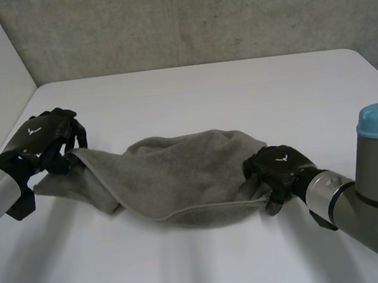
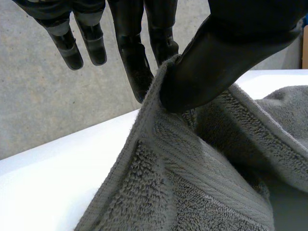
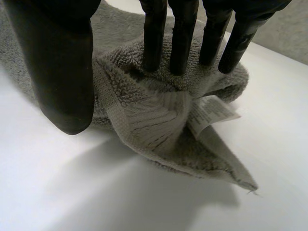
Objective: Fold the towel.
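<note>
- Now L hand [image 1: 45, 134] pinches towel [image 1: 178, 170] edge, thumb vs finger.
- R hand [image 1: 277, 165]: straight fingers press towel's other end, thumb off.
- Prob. close R thumb before lifting.

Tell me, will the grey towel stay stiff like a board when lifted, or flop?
Probably floppy: the towel sags and wrinkles between the left hand and the right hand. Its thick looped pile looks grippy, so it likely won't slip from the left hand's pinch.

Smooth white surface [image 1: 204, 92] carries one crumpled grey terry-cloth towel [image 1: 179, 173], spread between left robot hand [image 1: 41, 134] and right robot hand [image 1: 280, 165].
</note>
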Robot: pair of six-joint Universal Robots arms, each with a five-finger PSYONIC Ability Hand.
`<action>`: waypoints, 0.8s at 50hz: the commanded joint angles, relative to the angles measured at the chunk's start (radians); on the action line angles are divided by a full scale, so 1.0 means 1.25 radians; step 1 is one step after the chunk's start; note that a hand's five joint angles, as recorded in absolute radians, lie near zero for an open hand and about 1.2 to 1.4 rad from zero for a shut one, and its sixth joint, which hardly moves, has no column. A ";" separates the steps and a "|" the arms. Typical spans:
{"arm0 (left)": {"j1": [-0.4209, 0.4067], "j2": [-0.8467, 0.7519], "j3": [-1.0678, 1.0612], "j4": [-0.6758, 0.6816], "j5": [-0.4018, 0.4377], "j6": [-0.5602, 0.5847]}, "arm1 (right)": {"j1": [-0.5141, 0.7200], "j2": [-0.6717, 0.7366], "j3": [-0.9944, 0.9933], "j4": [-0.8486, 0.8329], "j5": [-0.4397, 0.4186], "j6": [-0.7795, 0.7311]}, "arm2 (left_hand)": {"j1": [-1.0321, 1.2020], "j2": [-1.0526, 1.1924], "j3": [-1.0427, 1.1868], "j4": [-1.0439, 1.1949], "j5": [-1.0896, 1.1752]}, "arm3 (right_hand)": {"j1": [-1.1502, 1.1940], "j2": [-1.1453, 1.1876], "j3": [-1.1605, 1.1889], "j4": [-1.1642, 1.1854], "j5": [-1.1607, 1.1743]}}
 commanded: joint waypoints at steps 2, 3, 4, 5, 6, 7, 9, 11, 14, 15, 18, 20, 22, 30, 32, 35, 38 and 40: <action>0.001 0.000 -0.001 0.000 0.000 0.002 | 0.011 0.024 -0.002 -0.037 0.007 -0.009 | 0.084 0.072 -0.046 -0.053 0.056 | 0.075 0.062 -0.042 -0.061 0.096; 0.001 0.000 -0.001 0.000 0.000 0.002 | 0.011 0.024 -0.002 -0.037 0.008 -0.009 | 0.084 0.072 -0.046 -0.053 0.056 | 0.075 0.063 -0.042 -0.061 0.097; 0.002 0.000 -0.001 0.000 0.001 0.002 | 0.007 0.026 -0.002 -0.050 0.010 -0.010 | 0.084 0.072 -0.046 -0.053 0.056 | 0.098 0.086 -0.042 -0.061 0.120; 0.006 0.000 -0.001 0.000 0.001 0.002 | 0.003 0.027 -0.002 -0.061 0.014 -0.010 | 0.084 0.072 -0.046 -0.053 0.056 | 0.129 0.116 -0.042 -0.061 0.151; 0.006 0.000 -0.001 0.000 0.001 0.002 | 0.003 0.027 -0.002 -0.061 0.014 -0.010 | 0.084 0.072 -0.046 -0.053 0.056 | 0.129 0.117 -0.042 -0.061 0.151; 0.008 0.000 -0.001 0.000 0.001 0.002 | -0.001 0.027 -0.001 -0.068 0.020 -0.010 | 0.084 0.072 -0.046 -0.053 0.056 | 0.199 0.187 -0.042 -0.061 0.221; 0.012 0.000 -0.001 0.000 0.000 0.002 | -0.006 0.027 0.001 -0.072 0.028 -0.013 | 0.084 0.072 -0.046 -0.053 0.056 | 0.268 0.255 -0.042 -0.061 0.289; 0.014 0.000 0.000 0.001 0.001 0.003 | -0.034 0.022 0.013 -0.075 0.041 -0.025 | 0.084 0.072 -0.046 -0.053 0.056 | 0.277 0.265 -0.042 -0.061 0.299; 0.022 0.001 0.001 0.002 -0.001 0.004 | -0.045 0.020 0.020 -0.076 0.043 -0.039 | 0.084 0.072 -0.046 -0.053 0.056 | 0.282 0.269 -0.042 -0.061 0.303; 0.028 0.001 0.003 0.004 -0.002 0.004 | -0.051 0.018 0.026 -0.077 0.043 -0.054 | 0.084 0.072 -0.046 -0.053 0.056 | 0.289 0.276 -0.042 -0.061 0.310; 0.037 0.001 0.003 0.007 -0.004 0.004 | -0.054 0.020 0.033 -0.078 0.042 -0.083 | 0.084 0.072 -0.046 -0.053 0.056 | 0.403 0.391 -0.042 -0.061 0.425; 0.037 0.001 0.003 0.007 -0.004 0.003 | -0.055 0.022 0.034 -0.077 0.036 -0.089 | 0.084 0.072 -0.046 -0.053 0.056 | 0.531 0.518 -0.042 -0.061 0.552; 0.037 0.002 0.001 0.007 -0.005 0.003 | -0.055 0.024 0.033 -0.077 0.028 -0.090 | 0.084 0.072 -0.046 -0.053 0.056 | 0.682 0.670 -0.042 -0.061 0.704; 0.037 0.042 -0.019 -0.007 0.000 0.000 | -0.059 -0.117 0.022 -0.010 -0.045 -0.111 | 0.084 0.072 -0.046 -0.053 0.056 | 0.682 0.670 -0.042 -0.061 0.704; 0.037 0.082 -0.029 -0.015 0.015 0.000 | -0.074 -0.249 -0.021 0.070 -0.086 -0.114 | 0.084 0.072 -0.046 -0.053 0.056 | 0.682 0.670 -0.042 -0.061 0.704; 0.030 0.094 -0.021 -0.013 0.028 0.002 | -0.094 -0.249 -0.097 0.149 -0.125 -0.114 | 0.084 0.072 -0.046 -0.053 0.056 | 0.682 0.670 -0.042 -0.061 0.704; 0.026 0.085 0.007 -0.011 0.029 0.000 | -0.103 -0.165 -0.184 0.205 -0.134 -0.121 | 0.084 0.072 -0.046 -0.053 0.056 | 0.682 0.670 -0.042 -0.061 0.704; 0.022 0.057 0.029 -0.010 0.025 0.000 | -0.100 -0.124 -0.222 0.226 -0.125 -0.139 | 0.084 0.072 -0.046 -0.053 0.056 | 0.682 0.670 -0.042 -0.061 0.704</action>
